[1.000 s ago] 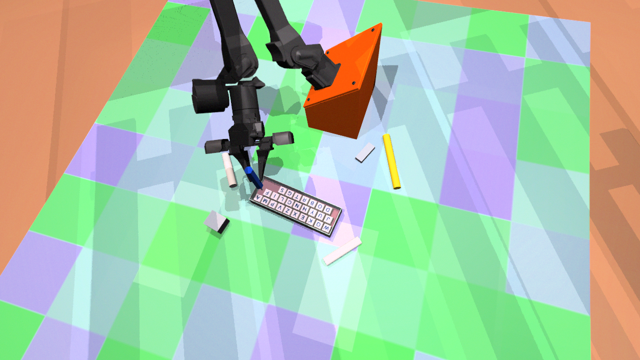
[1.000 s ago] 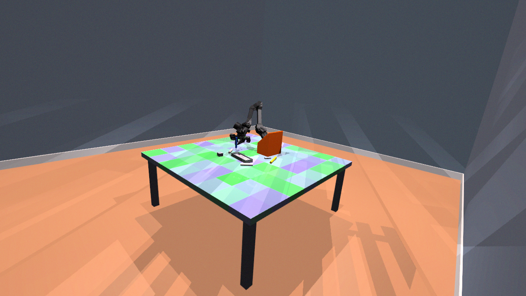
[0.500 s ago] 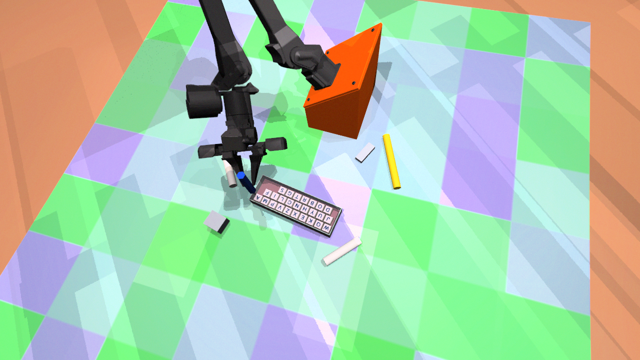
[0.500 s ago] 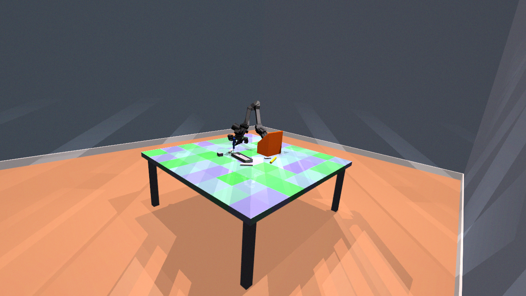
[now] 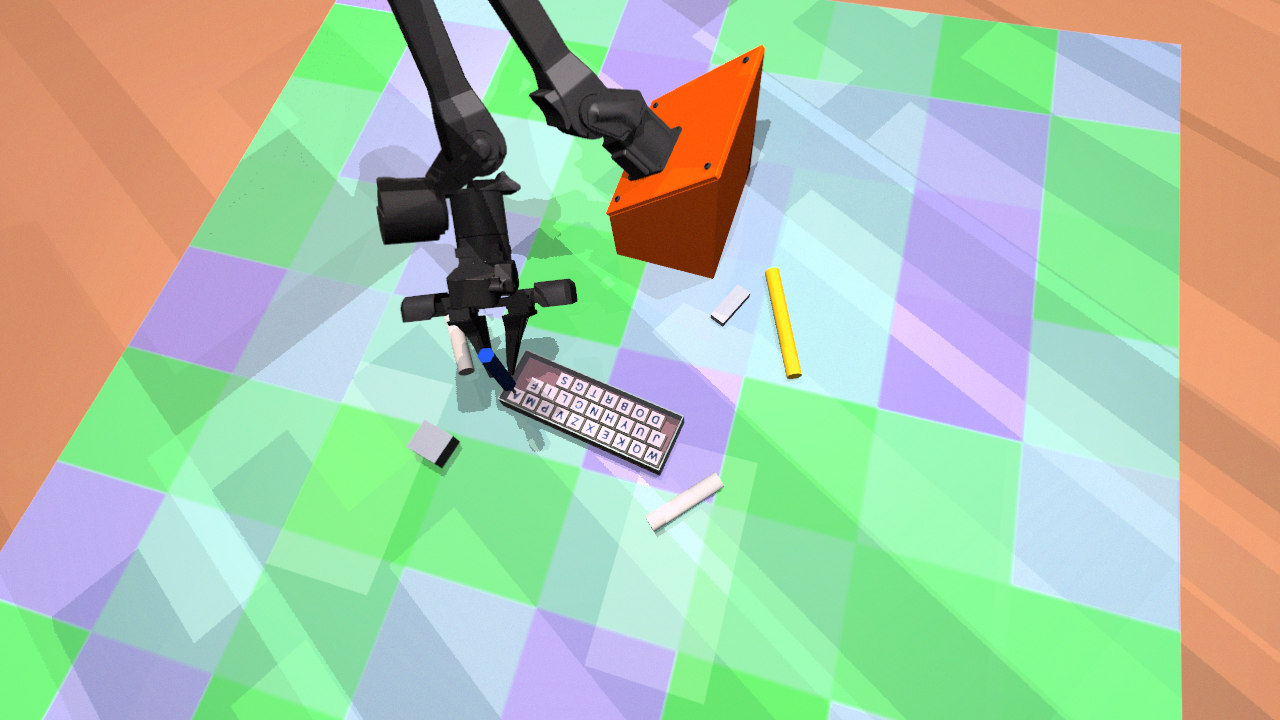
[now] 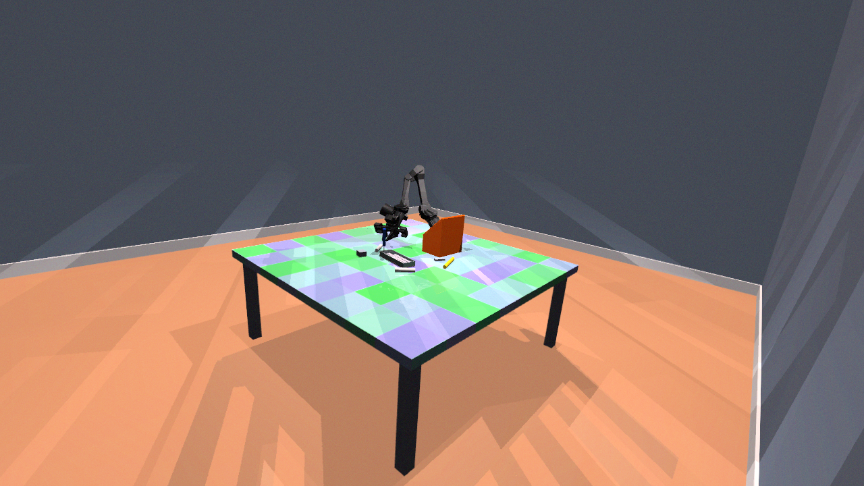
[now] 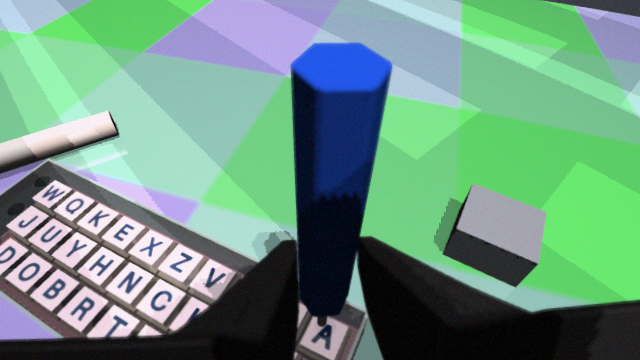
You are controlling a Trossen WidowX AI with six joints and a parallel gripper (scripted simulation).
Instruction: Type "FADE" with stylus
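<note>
My gripper is shut on the blue stylus, which stands nearly upright, tip down. The keyboard lies below. The tip is over the upper part of the A key, at the keyboard's end. Whether it touches or presses the key, I cannot tell. The F key is close by, hidden in the wrist view. The E key and D key are farther along. My fingers hide other keys in the wrist view.
A grey block lies off the A end. A white rod lies past the W end, another white rod beside my gripper. A yellow rod and small grey piece lie near the orange base.
</note>
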